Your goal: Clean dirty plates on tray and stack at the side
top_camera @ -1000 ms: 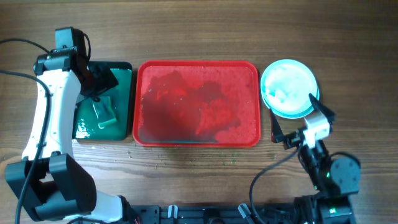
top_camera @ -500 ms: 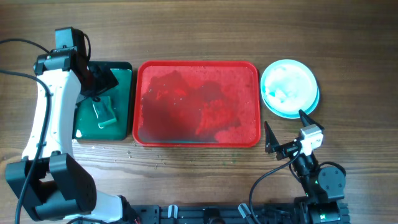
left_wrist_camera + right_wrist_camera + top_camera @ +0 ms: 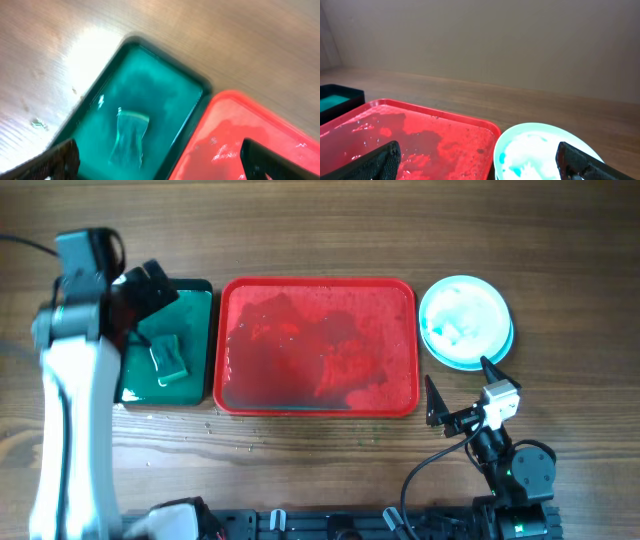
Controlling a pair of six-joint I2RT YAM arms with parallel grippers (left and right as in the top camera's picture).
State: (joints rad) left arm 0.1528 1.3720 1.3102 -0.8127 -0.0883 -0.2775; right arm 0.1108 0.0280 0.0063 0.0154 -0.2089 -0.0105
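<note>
The red tray (image 3: 400, 395) lies wet and holds no plates; it also shows in the left wrist view (image 3: 240, 130) and the right wrist view (image 3: 420, 135). The plates (image 3: 465, 320) sit stacked on the table right of the tray, white on pale aqua, with teal smears, also in the right wrist view (image 3: 545, 150). My right gripper (image 3: 458, 392) is open and empty, above the table just in front of the stack. My left gripper (image 3: 150, 295) is open and empty above the dark green tray (image 3: 195, 310).
A sponge (image 3: 167, 356) lies in the dark green tray, left of the red tray; it also shows in the left wrist view (image 3: 129, 137). Small water drops dot the wood in front of the trays.
The right arm sank lower near the plate stack. The left arm has just lifted higher over the green tray.
</note>
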